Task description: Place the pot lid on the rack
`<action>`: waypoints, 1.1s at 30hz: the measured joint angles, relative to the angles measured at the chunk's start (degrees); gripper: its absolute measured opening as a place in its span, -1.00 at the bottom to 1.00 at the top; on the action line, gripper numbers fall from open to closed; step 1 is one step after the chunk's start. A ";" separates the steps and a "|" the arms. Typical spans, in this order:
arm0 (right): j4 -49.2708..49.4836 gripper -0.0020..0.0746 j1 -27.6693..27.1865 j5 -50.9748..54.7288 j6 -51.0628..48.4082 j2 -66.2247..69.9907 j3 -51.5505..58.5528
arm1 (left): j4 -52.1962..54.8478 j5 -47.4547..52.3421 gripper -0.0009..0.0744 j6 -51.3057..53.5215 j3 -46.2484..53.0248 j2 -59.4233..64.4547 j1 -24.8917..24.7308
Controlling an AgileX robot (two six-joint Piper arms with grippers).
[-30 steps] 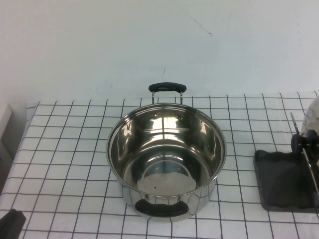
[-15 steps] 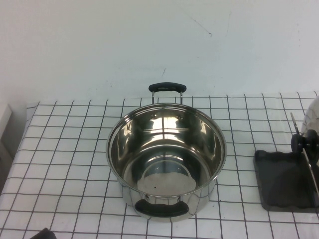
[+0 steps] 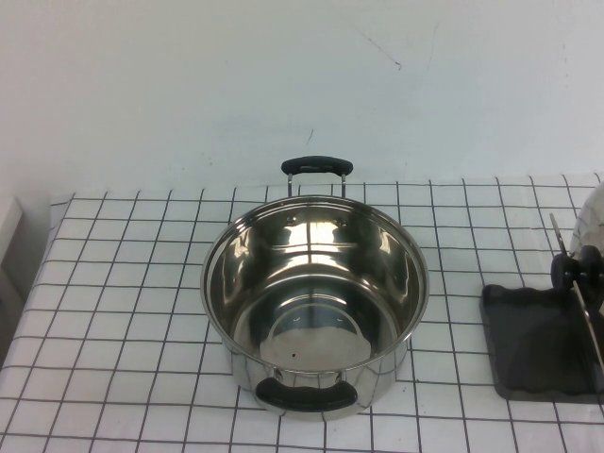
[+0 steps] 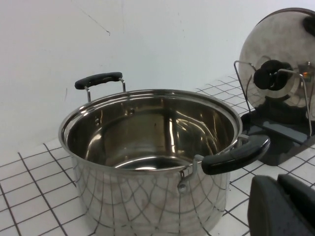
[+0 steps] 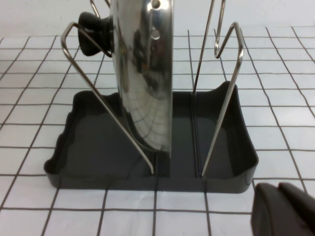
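Observation:
The shiny pot lid (image 5: 145,73) stands upright on edge in the dark grey rack (image 5: 98,147), between its wire bars, with its black knob to one side. In the high view the rack (image 3: 528,349) is at the table's right edge and the lid (image 3: 593,222) is cut off by the picture's edge. The left wrist view also shows the lid (image 4: 285,44) on the rack (image 4: 285,142). My right gripper (image 5: 278,189) is shut and empty, low in front of the rack. My left gripper (image 4: 279,179) is shut and empty, in front of the pot and to its left. Neither gripper shows in the high view.
A deep steel pot (image 3: 316,293) with two black handles stands open in the middle of the checked tablecloth; it also shows in the left wrist view (image 4: 147,147). A white wall is behind the table. A pale object (image 3: 8,226) is at the far left edge.
The dark left gripper at the high view's bottom left corner slid right along the bottom edge, then left the picture. Pot, lid and rack have not moved.

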 joint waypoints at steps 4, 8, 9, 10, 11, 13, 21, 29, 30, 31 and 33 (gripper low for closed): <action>0.00 -0.95 0.00 0.00 0.00 0.00 0.00 | 0.00 -1.17 -0.98 0.12 0.00 0.00 0.00; 0.00 -0.95 0.00 0.09 0.00 0.00 0.00 | -0.33 -1.56 -0.98 0.12 0.00 0.00 0.00; 0.00 -0.95 0.00 0.09 0.00 0.00 0.00 | -1.41 -1.02 -0.98 0.23 0.10 0.00 0.00; 0.00 -0.95 0.00 0.09 0.00 0.00 0.00 | -3.44 0.29 -0.98 0.60 0.14 0.00 0.00; 0.00 -0.95 0.00 0.09 0.00 0.00 0.00 | -6.00 2.35 -0.98 1.38 0.38 0.00 0.00; 0.00 -0.95 0.00 0.09 0.00 0.00 0.00 | -16.49 8.16 -0.98 4.88 1.57 0.00 0.00; 0.00 -0.95 0.00 0.09 0.00 0.00 0.00 | -68.87 33.85 -0.98 46.79 3.60 0.00 0.00; 0.00 -0.95 0.03 0.09 0.00 0.00 0.00 | -82.82 42.74 -0.98 74.16 3.93 0.00 1.59; 0.00 -0.95 0.03 0.09 0.00 0.00 0.00 | -82.97 43.01 -0.98 74.57 4.23 0.00 2.40; 0.00 -0.95 0.03 0.09 0.00 0.00 0.00 | -83.25 43.12 -0.98 75.02 4.71 0.00 3.61; 0.00 -0.95 0.03 0.09 0.00 0.00 0.00 | -85.46 42.70 -0.98 77.32 5.13 -0.13 6.17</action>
